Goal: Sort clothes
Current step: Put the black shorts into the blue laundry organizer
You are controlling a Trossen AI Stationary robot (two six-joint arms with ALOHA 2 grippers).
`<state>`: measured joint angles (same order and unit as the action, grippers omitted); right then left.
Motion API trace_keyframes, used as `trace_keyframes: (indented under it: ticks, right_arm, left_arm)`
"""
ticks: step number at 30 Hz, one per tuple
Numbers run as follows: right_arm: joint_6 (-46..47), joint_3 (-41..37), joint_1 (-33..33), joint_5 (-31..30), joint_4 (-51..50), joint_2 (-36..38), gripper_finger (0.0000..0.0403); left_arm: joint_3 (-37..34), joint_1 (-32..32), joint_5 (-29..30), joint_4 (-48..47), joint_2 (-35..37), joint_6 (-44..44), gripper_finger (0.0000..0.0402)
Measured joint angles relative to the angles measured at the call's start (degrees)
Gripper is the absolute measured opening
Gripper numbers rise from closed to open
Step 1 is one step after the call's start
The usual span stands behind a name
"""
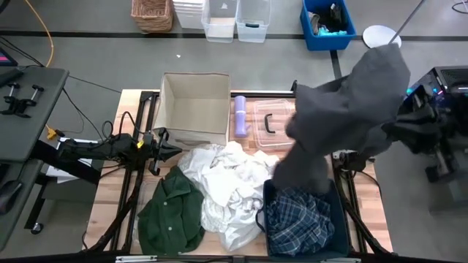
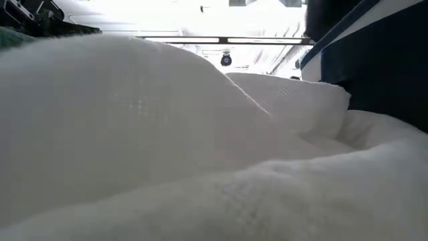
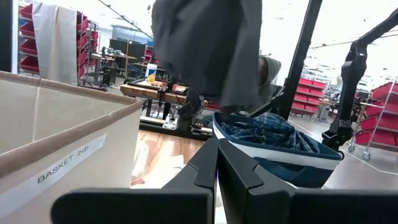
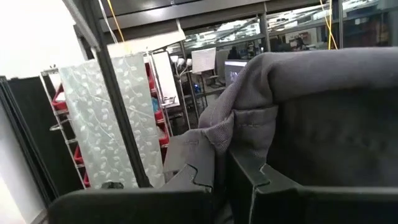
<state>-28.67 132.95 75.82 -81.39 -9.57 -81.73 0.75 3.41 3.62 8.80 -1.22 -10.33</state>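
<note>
1. Right gripper [image 4: 221,163] has its jaws clamped on the dark grey garment [image 1: 351,109], holding it high so it hangs clear above the navy bin [image 1: 338,212] with the plaid shirt [image 1: 296,215].
2. Left gripper [image 1: 174,150] waits beside the beige basket [image 1: 194,106], jaws closed and empty.
3. White fabric [image 1: 230,183] and green shirt [image 1: 172,212] lie on the surface.

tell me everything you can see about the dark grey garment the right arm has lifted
The dark grey garment is soft, plain, matte cloth with stitched seams, hanging in loose folds. The right gripper is shut on a bunched fold of it and holds it high above the table's right side. It drapes down toward the dark blue bin, where the blue-and-white plaid shirt lies; whether its lower end touches them cannot be told. In the high view it covers part of the clear plastic lid.
</note>
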Motion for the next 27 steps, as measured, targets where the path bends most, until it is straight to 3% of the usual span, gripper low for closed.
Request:
trace_keyframes:
  ticks: [19, 27]
  right_arm:
    - [-5.29, 0.17, 4.45, -0.20, 6.43, -1.05, 0.0007]
    - [-7.31, 0.01, 6.79, -7.98, 5.46, -1.10, 0.0007]
  left_arm:
    - [0.00, 0.00, -0.01, 0.00, -0.01, 0.01, 0.0000]
    - [0.00, 0.00, 0.00, -0.01, -0.01, 0.02, 0.0000]
